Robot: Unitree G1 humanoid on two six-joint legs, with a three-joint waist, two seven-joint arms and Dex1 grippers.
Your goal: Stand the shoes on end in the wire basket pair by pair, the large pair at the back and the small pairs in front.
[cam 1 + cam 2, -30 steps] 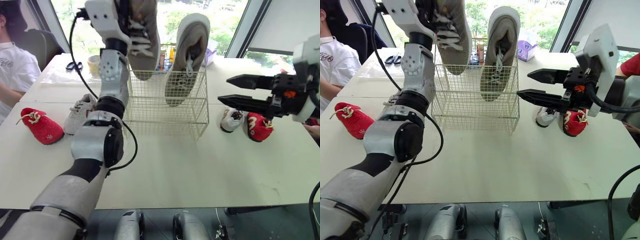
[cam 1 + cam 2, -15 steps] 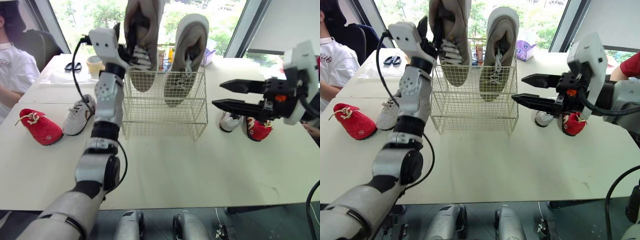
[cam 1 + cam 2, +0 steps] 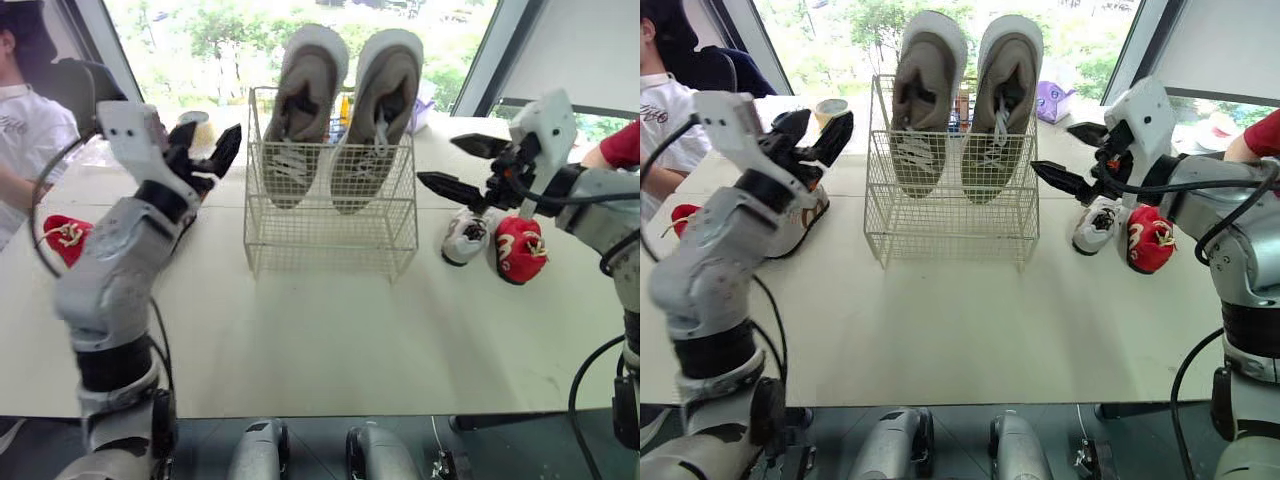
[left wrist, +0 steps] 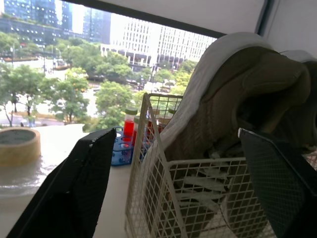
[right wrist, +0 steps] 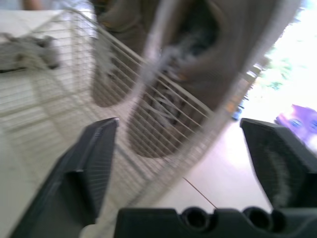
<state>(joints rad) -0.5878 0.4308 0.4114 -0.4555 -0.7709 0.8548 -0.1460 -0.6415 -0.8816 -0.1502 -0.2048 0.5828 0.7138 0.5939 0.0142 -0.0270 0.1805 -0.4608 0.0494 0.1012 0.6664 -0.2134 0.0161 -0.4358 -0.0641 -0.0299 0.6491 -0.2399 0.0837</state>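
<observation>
plainly, the wire basket point(image 3: 330, 225) was found mid-table, with the large grey pair point(image 3: 375, 120) stood on end at its back. a white shoe point(image 3: 465, 238) and a red shoe point(image 3: 520, 250) were seen on its right, a second red shoe point(image 3: 62, 238) on its left. the left gripper point(image 3: 207, 140) and right gripper point(image 3: 440, 160) were held spread and empty. since the colours were split across both sides, pairs could be mismatched, or the light basket shoved by a careless reach.

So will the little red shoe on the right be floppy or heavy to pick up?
Probably light: the red shoe is far smaller than the grey shoes in the wire basket. It looks soft, so it may squash a little. Its white laces might dangle and snag.
</observation>
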